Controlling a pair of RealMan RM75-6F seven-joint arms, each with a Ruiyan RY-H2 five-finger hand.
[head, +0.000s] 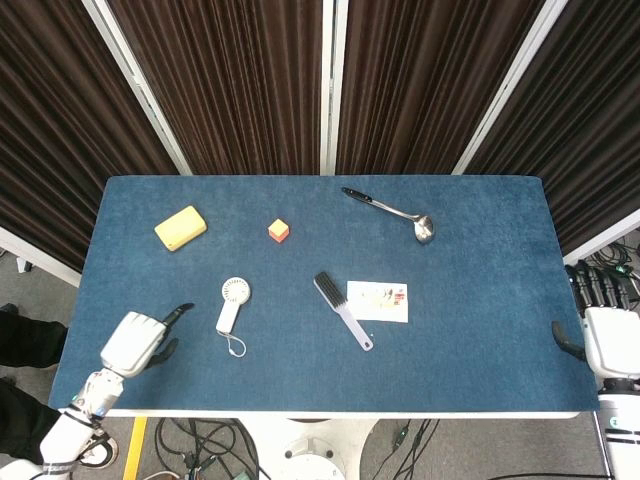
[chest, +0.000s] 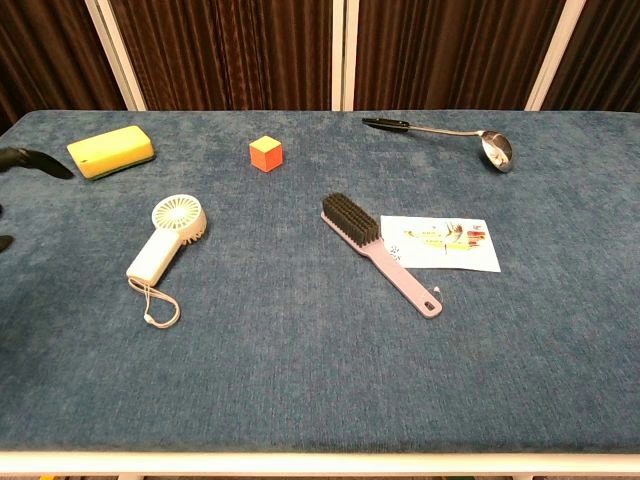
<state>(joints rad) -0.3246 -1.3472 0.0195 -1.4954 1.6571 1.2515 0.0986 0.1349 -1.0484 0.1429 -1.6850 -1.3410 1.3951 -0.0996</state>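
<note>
Nearest the robot, the left hand (head: 133, 343) hangs over the front left part of the blue surface (head: 480, 300), holding nothing, with one finger stretched toward the middle and the others loosely apart; in the chest view only dark fingertips (chest: 35, 163) show at the left edge. The right hand (head: 607, 335) is off the right edge of the surface, beside the front corner, its fingers pointing away from the robot and spread, with nothing in it. Closest to the left hand lies the small white handheld fan (head: 231, 309), flat on the surface just to the hand's right, its round head pointing away from the robot and its wrist loop (chest: 158, 305) trailing toward the front edge; hand and fan are apart. Further toward the middle lies a lilac brush (head: 341, 309) with dark bristles, set at a slant, handle toward the front. A printed card (head: 378, 301) lies flat just beside the brush on its right, touching or nearly touching the handle. Further back, an orange cube (head: 279, 231) stands alone near the centre line. To the left of it, near the far left corner, rests a yellow sponge (head: 181, 228). Farthest back on the right lies a metal ladle (head: 393, 212), its dark handle toward the middle and its bowl to the right.
</note>
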